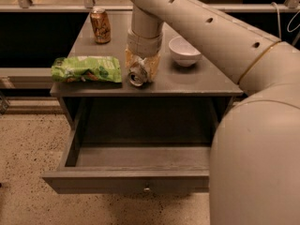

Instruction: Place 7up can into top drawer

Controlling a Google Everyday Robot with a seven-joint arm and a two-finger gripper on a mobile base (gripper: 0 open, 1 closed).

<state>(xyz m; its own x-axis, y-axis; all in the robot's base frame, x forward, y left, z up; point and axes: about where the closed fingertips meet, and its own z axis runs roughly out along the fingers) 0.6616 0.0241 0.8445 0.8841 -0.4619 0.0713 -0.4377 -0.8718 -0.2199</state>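
The 7up can lies on its side near the front edge of the grey cabinet top, with its shiny metal end facing the camera. My gripper comes down from above and its yellowish fingers are closing around both sides of the can, not yet shut on it. The can still rests on the cabinet top. The top drawer is pulled wide open below, its inside bare, with a small round knob on its front.
A green snack bag lies just left of the can. A brown-orange can stands at the back left. A white bowl sits to the right. My arm fills the right side of the view. The floor is speckled.
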